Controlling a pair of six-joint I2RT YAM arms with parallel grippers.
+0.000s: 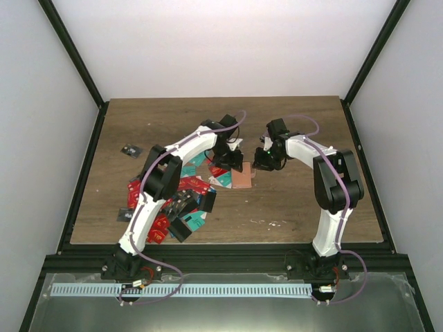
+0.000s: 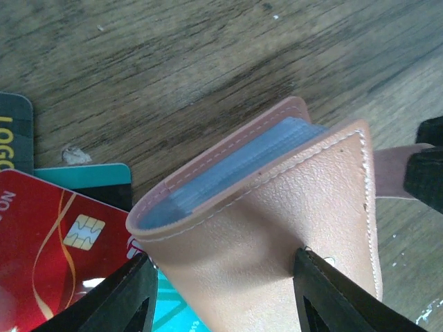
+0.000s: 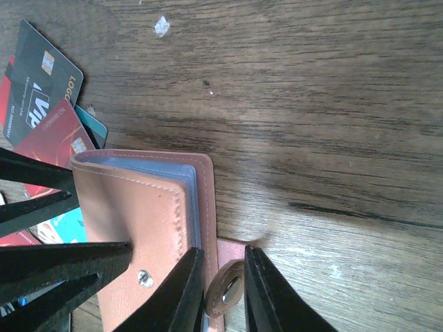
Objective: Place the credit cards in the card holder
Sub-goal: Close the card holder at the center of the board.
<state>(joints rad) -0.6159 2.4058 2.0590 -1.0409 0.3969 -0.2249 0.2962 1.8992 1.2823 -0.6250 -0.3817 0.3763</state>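
Observation:
The salmon-pink card holder (image 1: 242,180) lies at the table's middle between both grippers. My left gripper (image 1: 234,162) straddles its raised cover (image 2: 277,200). Both fingers press the leather, which bows and shows the blue sleeves (image 2: 228,173) inside. My right gripper (image 3: 223,252) is closing on the holder's round snap tab (image 3: 227,296), which stands on edge between the fingers beside the cover (image 3: 131,207). Credit cards (image 1: 180,200), mostly red with some teal and black, lie in a heap left of the holder. A red card (image 2: 48,249) and a teal one (image 2: 90,176) sit just beside it.
A lone black card (image 1: 129,149) lies far left on the wooden table (image 1: 297,200). A black VIP card (image 3: 45,76) and a red card (image 3: 52,138) lie at the holder's far side. Black frame rails (image 1: 221,252) border the table.

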